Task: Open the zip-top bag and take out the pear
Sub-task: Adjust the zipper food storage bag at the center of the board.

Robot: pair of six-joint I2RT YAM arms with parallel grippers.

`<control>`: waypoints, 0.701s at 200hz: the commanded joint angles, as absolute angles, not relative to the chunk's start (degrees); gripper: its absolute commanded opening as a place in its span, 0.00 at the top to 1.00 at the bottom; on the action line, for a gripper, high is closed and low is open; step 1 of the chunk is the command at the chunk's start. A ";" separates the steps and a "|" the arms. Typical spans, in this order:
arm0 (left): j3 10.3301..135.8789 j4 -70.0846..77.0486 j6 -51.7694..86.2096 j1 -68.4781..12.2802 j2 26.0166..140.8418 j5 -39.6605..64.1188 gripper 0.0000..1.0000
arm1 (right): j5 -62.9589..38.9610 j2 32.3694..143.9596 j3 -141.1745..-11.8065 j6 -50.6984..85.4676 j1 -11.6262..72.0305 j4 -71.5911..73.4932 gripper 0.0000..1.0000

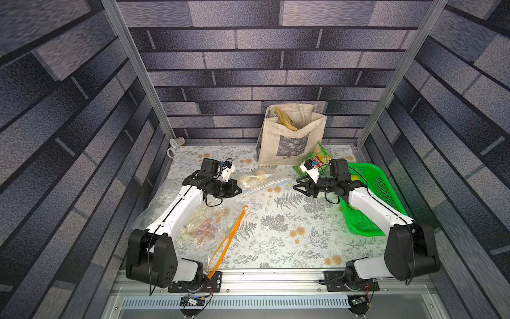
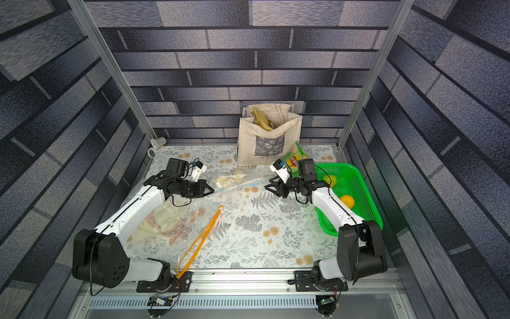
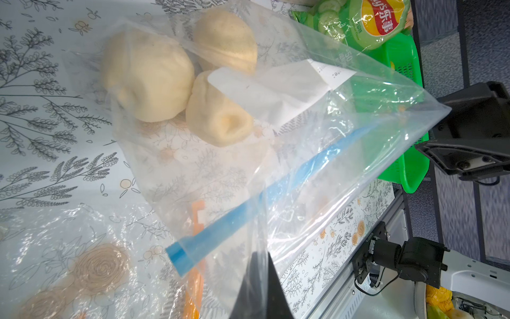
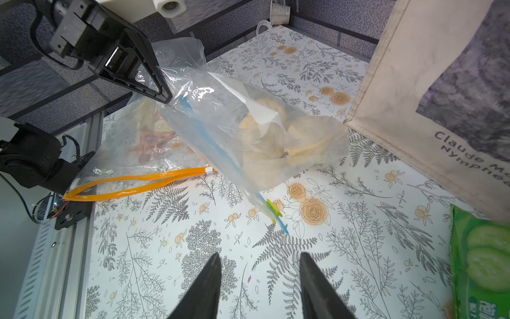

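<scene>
The clear zip-top bag (image 1: 265, 181) (image 2: 237, 179) lies mid-table with its blue zip strip (image 3: 276, 187) toward the front. Inside it a pale cream pear (image 3: 149, 77) (image 4: 276, 157) rests next to two similar pale pieces. My left gripper (image 1: 240, 190) (image 2: 213, 190) (image 3: 260, 256) is shut on the bag's plastic edge by the zip's near end and holds that corner up. The right gripper (image 1: 295, 184) (image 2: 266, 185) (image 4: 260, 258) hangs open over the table with nothing between its fingers. It is a short way from the zip's green slider tab (image 4: 273, 208).
A canvas tote (image 1: 289, 138) stands at the back, with a green chips packet (image 1: 317, 160) beside it. A green basket (image 1: 378, 193) holding yellow fruit (image 2: 347, 201) sits under the right arm. A second clear bag with an orange zip (image 1: 229, 237) lies front left. A cup (image 1: 176, 142) sits in the back-left corner.
</scene>
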State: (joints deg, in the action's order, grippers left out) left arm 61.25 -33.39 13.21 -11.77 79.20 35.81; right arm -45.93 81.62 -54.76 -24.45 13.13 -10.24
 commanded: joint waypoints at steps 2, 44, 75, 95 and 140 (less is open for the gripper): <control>63.58 -35.97 10.66 -11.12 79.89 35.60 0.94 | -45.62 81.66 -54.53 -26.48 13.53 -8.08 0.51; 63.97 -36.40 10.35 -10.79 80.33 35.59 0.94 | -45.03 82.99 -54.58 -30.47 15.07 -7.28 0.51; 63.90 -36.32 10.30 -10.78 80.42 35.69 0.94 | -44.90 84.47 -55.28 -31.74 16.41 -7.79 0.51; 63.82 -36.41 10.20 -10.72 80.46 35.60 0.94 | -44.85 85.62 -55.97 -31.64 16.87 -7.37 0.52; 63.82 -36.15 10.29 -10.72 81.03 35.95 0.94 | -46.92 87.14 -56.51 -30.99 18.02 -5.91 0.54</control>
